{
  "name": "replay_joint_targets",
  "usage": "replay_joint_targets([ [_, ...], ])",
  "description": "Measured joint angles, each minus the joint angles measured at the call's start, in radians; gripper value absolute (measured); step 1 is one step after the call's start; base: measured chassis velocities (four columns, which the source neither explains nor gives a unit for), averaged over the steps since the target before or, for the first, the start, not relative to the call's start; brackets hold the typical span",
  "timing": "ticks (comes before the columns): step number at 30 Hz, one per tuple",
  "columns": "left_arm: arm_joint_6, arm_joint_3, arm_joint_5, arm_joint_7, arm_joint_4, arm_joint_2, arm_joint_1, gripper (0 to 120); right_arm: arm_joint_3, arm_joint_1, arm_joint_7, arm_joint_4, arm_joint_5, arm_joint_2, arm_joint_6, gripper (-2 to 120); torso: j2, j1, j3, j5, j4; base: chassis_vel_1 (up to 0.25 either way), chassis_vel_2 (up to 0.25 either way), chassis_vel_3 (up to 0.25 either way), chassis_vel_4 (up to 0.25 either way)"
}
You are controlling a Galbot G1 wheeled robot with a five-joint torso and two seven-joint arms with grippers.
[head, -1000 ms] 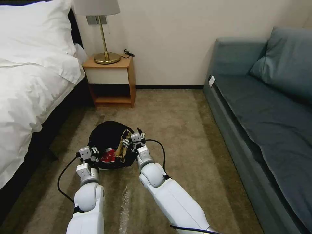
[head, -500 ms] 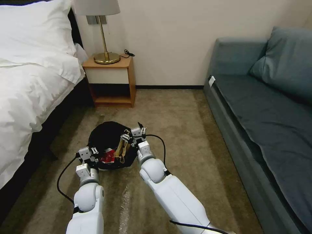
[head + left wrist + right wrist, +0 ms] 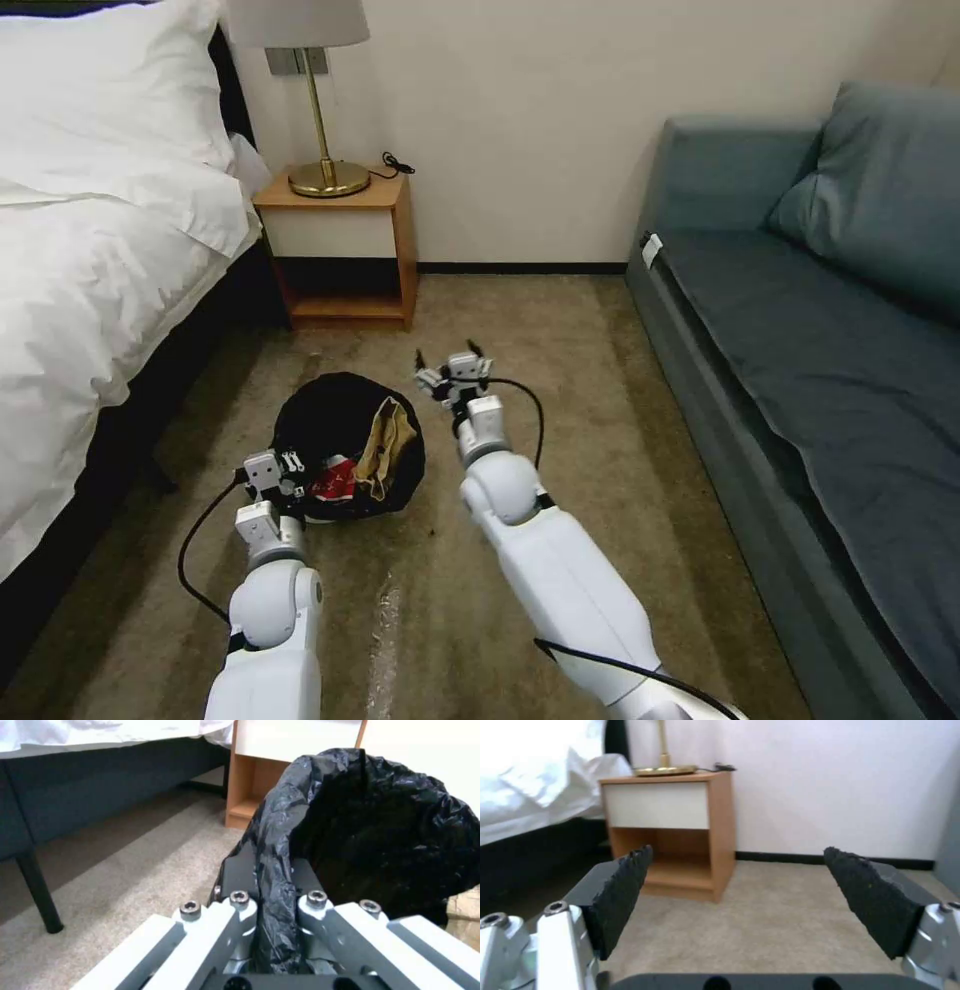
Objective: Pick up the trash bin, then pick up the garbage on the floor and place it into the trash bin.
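Note:
The trash bin (image 3: 330, 415), lined with a black bag, is on the carpet in front of me. My left gripper (image 3: 293, 466) is shut on its near rim. The left wrist view shows the liner (image 3: 380, 832) pinched between that gripper's (image 3: 272, 881) fingers. Inside the bin lie a tan paper bag (image 3: 387, 448) and a red snack packet (image 3: 335, 486). My right gripper (image 3: 450, 360) hovers open just right of and beyond the bin. Nothing is between its black pads (image 3: 622, 896). No garbage shows on the carpet.
A bed (image 3: 90, 260) runs along the left, with a wooden nightstand (image 3: 345, 250) and brass lamp (image 3: 325, 170) beside it. A grey-blue sofa (image 3: 800, 340) lines the right. Open carpet (image 3: 560, 330) lies between them, and the nightstand (image 3: 670, 828) is ahead of the right gripper.
My right gripper let go of the tan paper bag, which now rests in the bin. It opened and moved away from the bin, farther and to the right. The left gripper stayed put.

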Motion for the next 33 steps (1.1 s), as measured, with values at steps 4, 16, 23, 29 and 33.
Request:
replay_joint_targets([
  [4,0.004,0.001,-0.009,0.0,0.002,0.0,-0.008,4,0.091,-0.04,-0.007,0.015,0.016,-0.051,0.004,90,0.0,0.0,0.0,0.0001,-0.0005,0.0,0.0,0.0,0.0],
  [16,0.017,0.012,-0.024,0.001,0.006,0.0,-0.018,4,0.208,-0.156,-0.045,0.05,0.044,-0.179,0.02,93,0.0,0.0,0.0,0.0001,-0.0005,0.0,0.0,0.0,0.0],
  [23,0.023,0.019,-0.03,0.001,-0.001,0.0,-0.011,4,0.274,-0.199,-0.056,0.052,0.043,-0.2,0.058,93,0.0,0.0,0.0,0.0,-0.0004,0.0,0.0,0.0,0.0],
  [29,0.047,0.018,-0.034,0.01,-0.018,0.016,-0.002,4,0.314,-0.215,-0.066,0.04,0.04,-0.202,0.082,93,0.0,0.0,0.0,-0.0002,-0.0003,0.0,0.0,0.0,0.0],
  [33,0.076,0.017,-0.037,0.022,-0.032,0.029,-0.003,4,0.329,-0.219,-0.069,0.038,0.04,-0.2,0.089,93,0.0,0.0,0.0,-0.0002,-0.0003,0.0,0.0,0.0,0.0],
])
